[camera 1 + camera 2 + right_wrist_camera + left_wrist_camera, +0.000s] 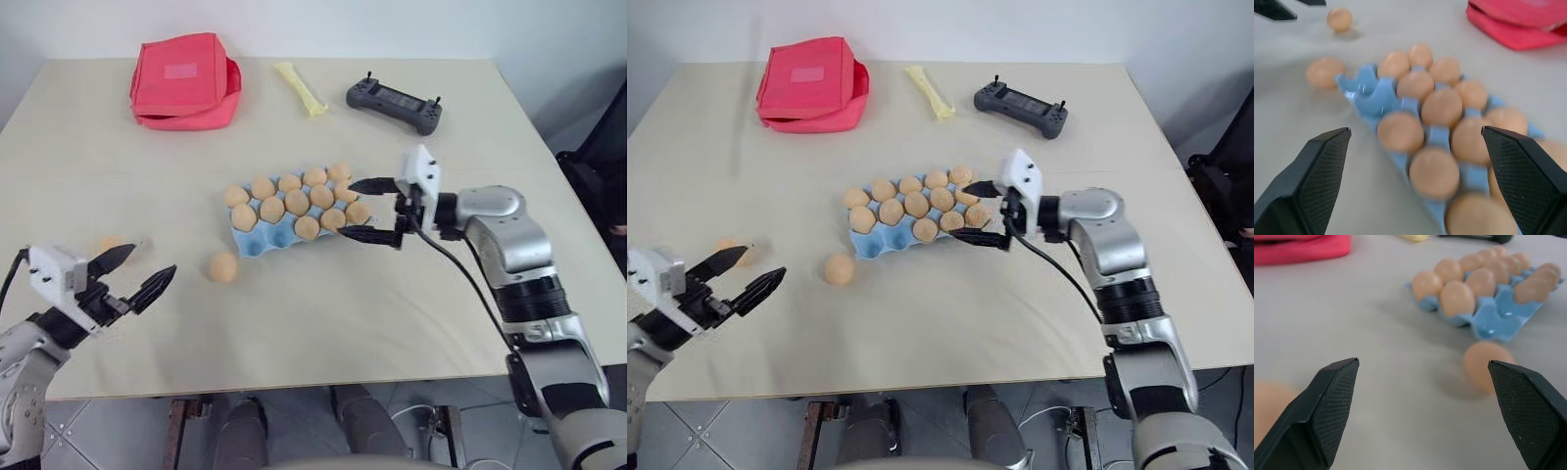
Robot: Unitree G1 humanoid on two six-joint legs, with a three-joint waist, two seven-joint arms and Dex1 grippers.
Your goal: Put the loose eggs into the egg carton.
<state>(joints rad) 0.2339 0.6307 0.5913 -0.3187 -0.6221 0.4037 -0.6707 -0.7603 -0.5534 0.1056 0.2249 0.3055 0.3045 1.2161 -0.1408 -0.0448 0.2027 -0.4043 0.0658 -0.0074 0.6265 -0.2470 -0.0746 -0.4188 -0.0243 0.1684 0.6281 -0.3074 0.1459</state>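
The egg carton (294, 220) is set mid-table (411, 323) with nearly every cup filled, one or two near-left cups apparently being left for the two loose eggs: one egg (222, 266) lies just off that corner, a second egg (110, 243) well out to the left. The right gripper (384, 211), jaws spread apart and empty, is held level at the carton's right end. The left gripper (135, 272), jaws likewise apart and empty, is poised between the two loose eggs, the second just beside it, neither touched.

Red fabric pouch (184, 80), yellow strip (302, 88), black controller (394, 104) along table's (323, 313) far edge.
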